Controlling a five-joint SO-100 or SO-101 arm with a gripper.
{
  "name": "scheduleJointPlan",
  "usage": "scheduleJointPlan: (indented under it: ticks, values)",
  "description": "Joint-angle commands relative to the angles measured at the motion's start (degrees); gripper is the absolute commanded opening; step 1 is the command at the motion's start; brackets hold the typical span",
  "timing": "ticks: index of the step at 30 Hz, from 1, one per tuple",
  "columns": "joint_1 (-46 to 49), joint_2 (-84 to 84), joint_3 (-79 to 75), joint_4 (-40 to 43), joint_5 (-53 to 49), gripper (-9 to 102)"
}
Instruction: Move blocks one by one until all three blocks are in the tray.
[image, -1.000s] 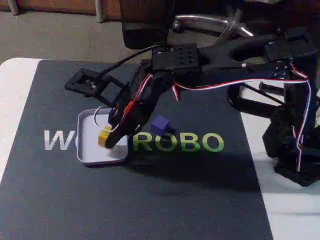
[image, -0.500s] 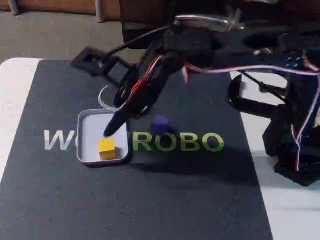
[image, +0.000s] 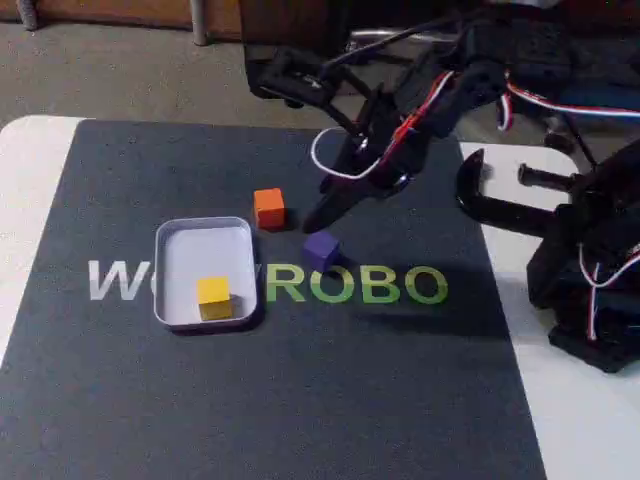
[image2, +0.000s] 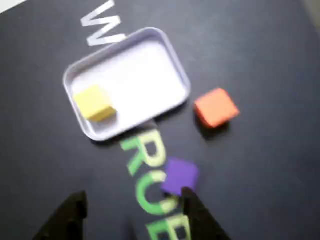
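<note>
Fingers (image2: 132, 217) apart and empty at the wrist view's lower edge, just above the purple block (image2: 179, 175), a light, rigid cube best pinched across opposite flat faces, outside the tray (image2: 172, 107).

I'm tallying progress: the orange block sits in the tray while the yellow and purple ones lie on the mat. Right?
Not quite. The fixed view shows the yellow block in the tray; the orange block and purple block lie on the mat.
</note>
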Motion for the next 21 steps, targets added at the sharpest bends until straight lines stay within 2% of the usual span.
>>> scheduleJointPlan:
  ticks: [1,11,21]
  values:
    - [0.70,1.41,0.09,-0.79,-0.70,22]
    - [5.01,-3.78,0.44,-0.88,-4.39,22]
    - [6.86,-5.27,5.36,-4.92,-10.02,22]
